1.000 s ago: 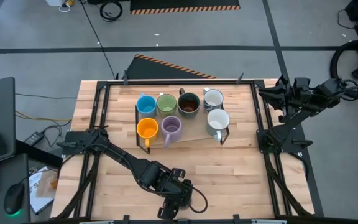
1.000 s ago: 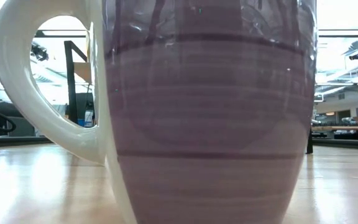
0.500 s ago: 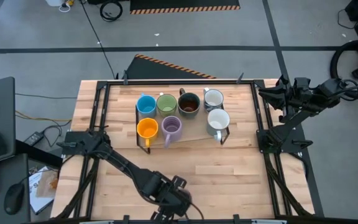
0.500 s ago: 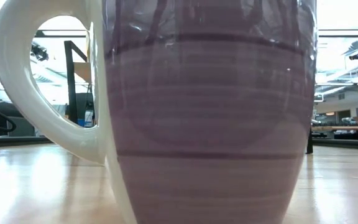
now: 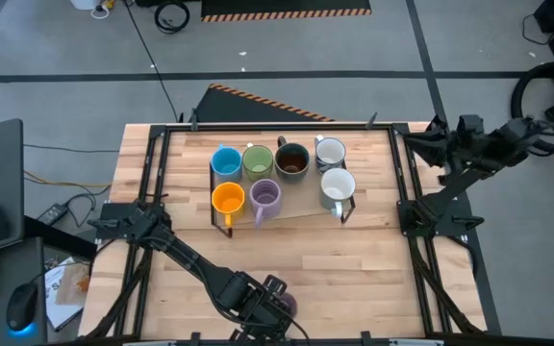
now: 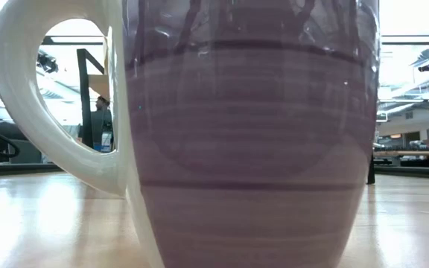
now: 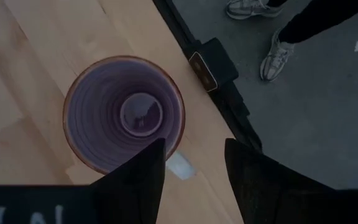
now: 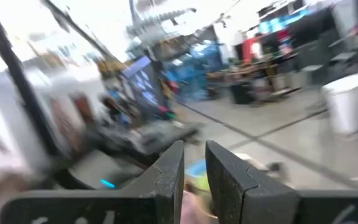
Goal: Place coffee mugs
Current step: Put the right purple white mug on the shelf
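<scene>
Since earlier frame, left gripper sliding closer to desk's near edge, fingers spread, hovering over purple mug sitting empty there. Same mug blocking nearly whole low view. Seven other mugs clustered on rack toward far edge, brown one holding something dark. Right gripper moving high over right side rail, fingers nearly together, gripping nothing. Person's shoes showing past desk edge.

Two black jointed arms, dark blocky fingers.
</scene>
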